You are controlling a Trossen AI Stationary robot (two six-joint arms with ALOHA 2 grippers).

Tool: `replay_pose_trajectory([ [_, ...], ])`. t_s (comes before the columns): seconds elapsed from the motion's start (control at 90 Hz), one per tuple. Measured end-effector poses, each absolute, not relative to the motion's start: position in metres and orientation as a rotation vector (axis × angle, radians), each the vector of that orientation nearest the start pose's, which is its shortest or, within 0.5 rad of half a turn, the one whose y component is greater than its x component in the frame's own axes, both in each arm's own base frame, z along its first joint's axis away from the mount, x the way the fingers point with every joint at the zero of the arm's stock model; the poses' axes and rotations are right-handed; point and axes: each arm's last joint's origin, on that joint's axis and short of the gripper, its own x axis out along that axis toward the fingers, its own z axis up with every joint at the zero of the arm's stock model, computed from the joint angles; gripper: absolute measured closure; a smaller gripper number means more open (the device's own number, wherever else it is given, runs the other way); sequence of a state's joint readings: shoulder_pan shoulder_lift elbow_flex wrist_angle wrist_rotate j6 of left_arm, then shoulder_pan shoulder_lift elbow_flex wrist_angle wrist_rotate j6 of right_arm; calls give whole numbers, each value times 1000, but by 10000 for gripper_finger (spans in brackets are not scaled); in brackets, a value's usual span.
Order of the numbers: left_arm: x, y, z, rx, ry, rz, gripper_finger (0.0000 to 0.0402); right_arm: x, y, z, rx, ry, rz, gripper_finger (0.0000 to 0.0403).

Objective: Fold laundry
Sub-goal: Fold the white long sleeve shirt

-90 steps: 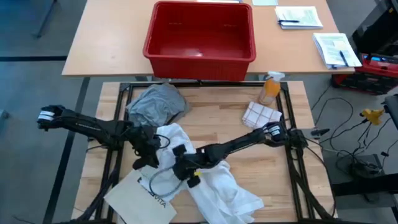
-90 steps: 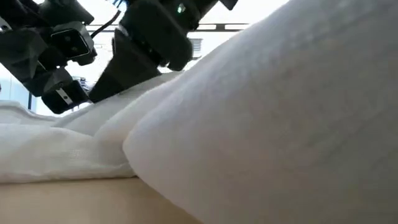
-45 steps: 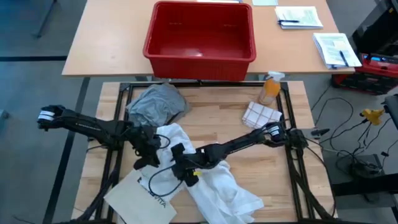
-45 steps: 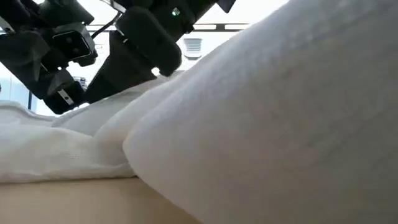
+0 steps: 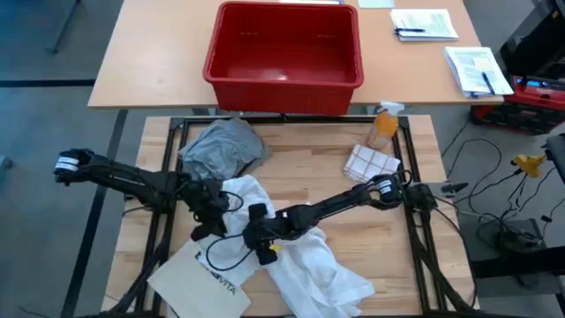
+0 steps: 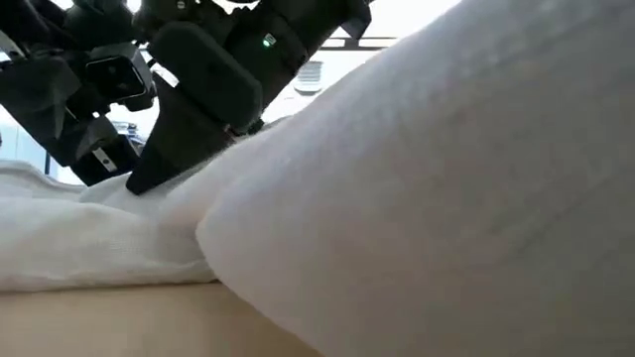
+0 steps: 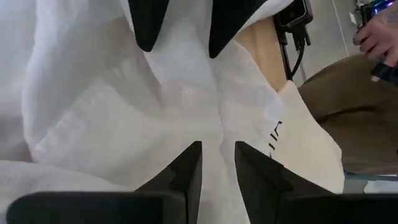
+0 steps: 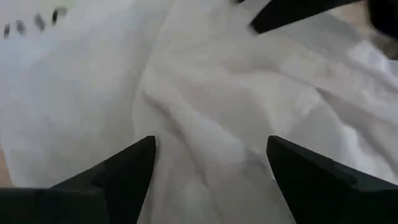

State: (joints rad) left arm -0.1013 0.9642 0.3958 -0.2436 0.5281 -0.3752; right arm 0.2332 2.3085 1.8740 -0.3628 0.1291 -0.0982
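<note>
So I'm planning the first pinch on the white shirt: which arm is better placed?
Probably the right: right gripper hangs open over the white shirt. The left gripper sits at its edge, fingers nearly closed.

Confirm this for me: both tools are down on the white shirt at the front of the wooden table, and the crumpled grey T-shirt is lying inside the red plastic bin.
Not quite. The crumpled grey T-shirt lies on the wooden table, in front of the red plastic bin, not inside it; the high view shows this. The rest holds: the left tool and right tool are both down on the large white shirt.
</note>
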Motion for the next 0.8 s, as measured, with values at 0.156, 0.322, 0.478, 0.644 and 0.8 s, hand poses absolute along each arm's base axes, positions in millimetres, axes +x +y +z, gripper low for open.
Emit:
replay_pose_trajectory([
  [0.156,170,-32,172,-515,911,-432,323,504,104,188,-142,769,140,121],
  [0.322,170,-32,172,-515,912,-432,323,509,104,203,-146,724,147,135],
  [0.478,170,-32,172,-508,910,-425,323,510,107,207,-148,711,219,146],
  [0.644,170,-31,172,-499,906,-422,323,507,105,200,-220,740,218,151],
  [0.8,170,-31,172,-490,904,-425,323,505,105,196,-247,765,227,145],
])
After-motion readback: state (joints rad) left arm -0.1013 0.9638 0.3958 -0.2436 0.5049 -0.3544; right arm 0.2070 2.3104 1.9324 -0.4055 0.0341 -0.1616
